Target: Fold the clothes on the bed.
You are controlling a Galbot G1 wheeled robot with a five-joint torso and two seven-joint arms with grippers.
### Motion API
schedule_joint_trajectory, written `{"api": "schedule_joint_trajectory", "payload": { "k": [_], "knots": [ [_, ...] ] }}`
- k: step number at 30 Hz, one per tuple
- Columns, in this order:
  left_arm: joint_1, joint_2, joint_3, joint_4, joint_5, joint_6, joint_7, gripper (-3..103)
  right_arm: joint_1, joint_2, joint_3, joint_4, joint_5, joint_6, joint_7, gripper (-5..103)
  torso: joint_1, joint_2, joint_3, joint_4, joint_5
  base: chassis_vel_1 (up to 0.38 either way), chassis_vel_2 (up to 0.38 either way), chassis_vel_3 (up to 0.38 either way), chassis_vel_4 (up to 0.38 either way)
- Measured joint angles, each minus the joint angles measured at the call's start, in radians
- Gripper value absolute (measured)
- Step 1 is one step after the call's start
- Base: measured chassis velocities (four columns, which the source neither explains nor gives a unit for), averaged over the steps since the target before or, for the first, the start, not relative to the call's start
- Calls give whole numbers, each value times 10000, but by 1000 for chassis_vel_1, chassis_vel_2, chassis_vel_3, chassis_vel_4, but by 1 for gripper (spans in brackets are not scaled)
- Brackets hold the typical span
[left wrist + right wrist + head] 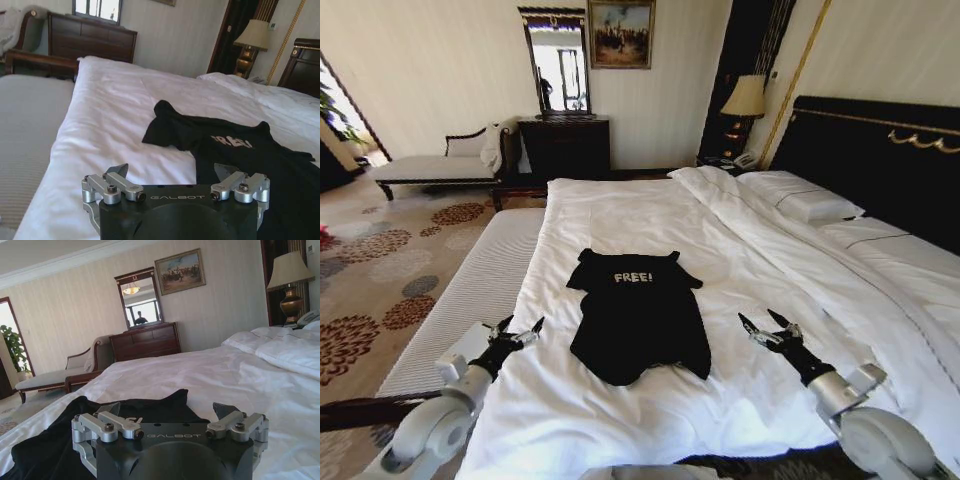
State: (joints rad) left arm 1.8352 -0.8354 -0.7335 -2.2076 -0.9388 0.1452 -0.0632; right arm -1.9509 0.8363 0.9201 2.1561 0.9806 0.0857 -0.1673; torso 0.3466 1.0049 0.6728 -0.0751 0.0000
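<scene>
A black short-sleeved T-shirt (pixel 638 320) with a white "FREE!" print lies spread flat on the bed's white duvet (pixel 620 215), collar away from me and hem toward me. My left gripper (pixel 517 332) hovers open just left of the shirt's lower edge, apart from it. My right gripper (pixel 765 325) hovers open to the right of the hem, over bare duvet. In the left wrist view the open left gripper (pixel 172 172) faces the T-shirt (pixel 235 150). From the right wrist, the open right gripper (pixel 167 409) looks across the T-shirt (pixel 55 445).
White pillows (pixel 800 195) and a dark headboard (pixel 880 150) lie along the bed's right side. A grey striped bench (pixel 470 290) runs beside the bed's left edge. A chaise (pixel 430 165), dark dresser (pixel 565 145) and lamp (pixel 745 98) stand by the far wall.
</scene>
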Motion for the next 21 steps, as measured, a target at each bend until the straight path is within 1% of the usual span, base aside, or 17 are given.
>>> {"api": "schedule_joint_trajectory", "payload": {
  "k": [2,3,5,6,8,10,11,13,14,17,18,20,21],
  "knots": [
    [282,35,0,-62,-448,131,-13,98,-214,112,4,33,-109,4,14,100,0,0,0,-1,0,0,0,0,0],
    [282,35,0,-62,-448,131,-13,98,-214,112,4,33,-109,4,14,100,0,0,0,-1,0,0,0,0,0],
    [430,59,2,-19,-707,180,-19,98,-348,209,6,2,-215,33,23,100,1,0,0,-3,0,0,0,0,0],
    [556,65,54,58,-996,209,-31,98,-441,317,5,-60,-296,77,30,100,1,0,1,-3,0,0,0,0,0],
    [586,59,86,77,-1074,214,-31,98,-470,349,0,-79,-323,90,31,100,1,-1,0,-3,0,0,0,0,0],
    [655,-16,269,133,-1261,243,-31,98,-548,453,-31,-137,-427,136,32,100,1,-1,0,-3,0,0,0,0,0],
    [646,-131,510,214,-1391,278,-37,98,-599,526,-58,-157,-499,158,34,100,1,0,1,-3,0,0,0,0,0],
    [490,-283,886,332,-1587,316,-54,98,-627,596,-78,-151,-544,161,49,100,1,-1,1,-1,0,0,0,0,0],
    [490,-283,886,332,-1587,316,-54,98,-627,596,-78,-151,-544,161,49,100,1,-1,1,-1,0,0,0,0,0],
    [-28,-506,1379,518,-1971,410,-96,98,-598,612,-80,-136,-554,139,99,100,1,-1,1,-2,0,0,0,0,0],
    [-28,-506,1379,518,-1971,410,-96,98,-598,612,-80,-136,-554,139,99,100,1,-1,1,-2,0,0,0,0,0],
    [-398,-599,1653,701,-1993,433,-119,98,-550,612,-96,-136,-554,103,142,100,1,-1,1,-2,0,0,0,0,0],
    [-804,-690,1893,891,-1997,443,-139,98,-477,612,-123,-137,-554,59,183,100,1,-2,1,-2,0,0,0,0,0]
  ]
}}
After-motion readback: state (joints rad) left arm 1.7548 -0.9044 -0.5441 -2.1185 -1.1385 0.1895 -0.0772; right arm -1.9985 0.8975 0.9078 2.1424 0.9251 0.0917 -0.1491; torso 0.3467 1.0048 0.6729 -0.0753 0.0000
